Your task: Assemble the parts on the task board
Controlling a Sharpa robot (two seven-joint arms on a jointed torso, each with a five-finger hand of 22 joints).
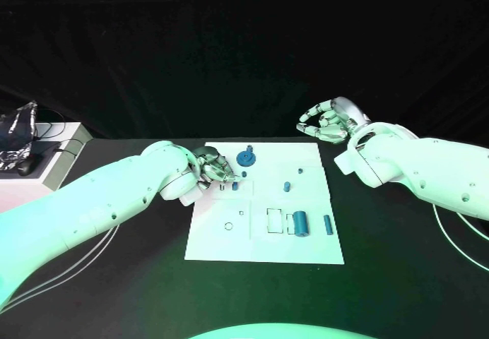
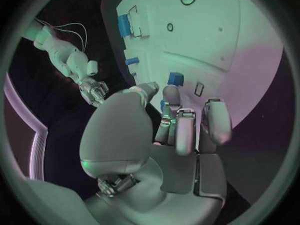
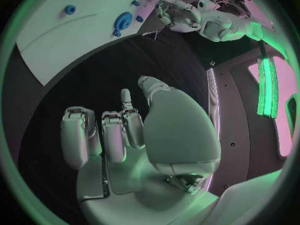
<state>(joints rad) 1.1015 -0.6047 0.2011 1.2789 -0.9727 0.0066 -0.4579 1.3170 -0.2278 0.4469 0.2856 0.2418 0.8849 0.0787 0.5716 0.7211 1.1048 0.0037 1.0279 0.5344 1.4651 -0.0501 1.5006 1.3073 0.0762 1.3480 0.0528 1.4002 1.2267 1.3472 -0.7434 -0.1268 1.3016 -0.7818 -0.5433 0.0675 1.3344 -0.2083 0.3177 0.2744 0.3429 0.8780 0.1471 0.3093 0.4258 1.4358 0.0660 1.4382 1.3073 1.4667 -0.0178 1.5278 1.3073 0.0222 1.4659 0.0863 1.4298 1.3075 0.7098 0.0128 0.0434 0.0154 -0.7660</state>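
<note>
Lengthwise, the task board runs away from us down the middle of the black table, its far short edge lying between our two hands. Near its close end a blue cylinder and a thinner blue pin lie side by side, both with their long axes pointing straight away from us, parallel to the board's long edges. A small blue peg lies mid-board, tilted slightly off that line, and a round blue wheel-like part sits near the far left corner. Our left hand reaches in over the board's left edge, fingers curled down beside the wheel; whether it pinches a small blue piece we cannot tell. Our right hand hangs past the board's far right corner, above the table, fingers curled inward around nothing.
</note>
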